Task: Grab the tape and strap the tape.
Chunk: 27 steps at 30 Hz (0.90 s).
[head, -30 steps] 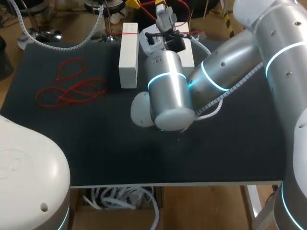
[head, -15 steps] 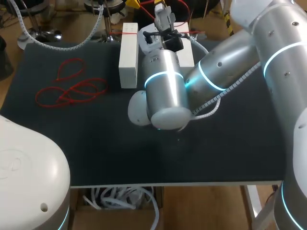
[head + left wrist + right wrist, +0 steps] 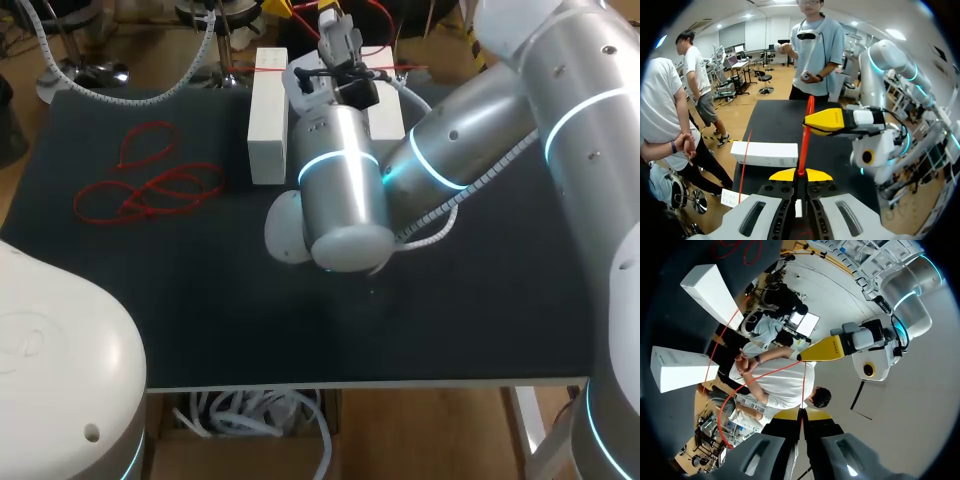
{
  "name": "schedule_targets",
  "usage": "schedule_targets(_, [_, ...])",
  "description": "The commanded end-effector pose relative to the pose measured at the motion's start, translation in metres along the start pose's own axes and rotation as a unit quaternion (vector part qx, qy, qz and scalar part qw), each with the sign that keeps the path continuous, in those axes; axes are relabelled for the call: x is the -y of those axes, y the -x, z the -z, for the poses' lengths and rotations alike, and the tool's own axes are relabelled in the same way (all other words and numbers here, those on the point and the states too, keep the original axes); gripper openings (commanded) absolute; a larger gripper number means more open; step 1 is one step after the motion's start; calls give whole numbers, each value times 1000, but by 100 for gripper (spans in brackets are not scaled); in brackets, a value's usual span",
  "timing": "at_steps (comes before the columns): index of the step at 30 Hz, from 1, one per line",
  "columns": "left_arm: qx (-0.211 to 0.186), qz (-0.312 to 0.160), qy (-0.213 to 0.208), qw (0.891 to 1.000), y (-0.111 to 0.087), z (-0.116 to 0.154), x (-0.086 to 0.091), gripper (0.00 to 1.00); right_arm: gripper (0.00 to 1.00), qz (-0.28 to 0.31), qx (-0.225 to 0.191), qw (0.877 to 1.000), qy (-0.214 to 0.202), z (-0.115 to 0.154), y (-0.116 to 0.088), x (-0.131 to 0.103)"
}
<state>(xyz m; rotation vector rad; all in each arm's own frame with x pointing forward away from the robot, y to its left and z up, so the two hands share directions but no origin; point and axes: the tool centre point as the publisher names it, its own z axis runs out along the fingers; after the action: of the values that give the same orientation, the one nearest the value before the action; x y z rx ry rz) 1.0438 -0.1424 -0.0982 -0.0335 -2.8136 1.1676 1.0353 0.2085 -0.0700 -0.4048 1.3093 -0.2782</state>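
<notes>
In the left wrist view my left gripper (image 3: 800, 174) is shut on a thin red tape (image 3: 805, 135). The tape runs up from its yellow tips to my right gripper (image 3: 812, 121), just ahead. In the right wrist view my right gripper (image 3: 802, 414) is shut on the same red tape (image 3: 803, 385), and the tape leads over to my left gripper (image 3: 812, 354). In the head view my right arm reaches to the table's far edge, with its gripper (image 3: 335, 35) above two white boxes (image 3: 268, 115). My left gripper is hidden there.
A loose tangle of red tapes (image 3: 150, 180) lies on the black table (image 3: 200, 300) at the left. The second white box (image 3: 392, 115) sits partly under my right arm. More red tape (image 3: 262, 71) crosses the first box's far end.
My right arm has shifted slightly to the left and farther back. Both grippers stay shut on the red tape.
</notes>
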Motion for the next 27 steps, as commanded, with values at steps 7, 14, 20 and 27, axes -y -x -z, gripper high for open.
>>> schedule_targets(7, [-1,1,2,1000,0,1,1,0,0,-4,-7,1000,-2,-3,4,-6])
schedule_targets(14, [-1,1,2,1000,0,1,1,0,0,1,-6,1000,-5,-5,5,-11])
schedule_targets(20, [-1,1,2,1000,0,1,1,0,0,13,-3,1000,-8,-5,5,-18])
schedule_targets(27, [-1,1,2,1000,0,1,1,0,0,24,-3,1000,-12,-5,5,-30])
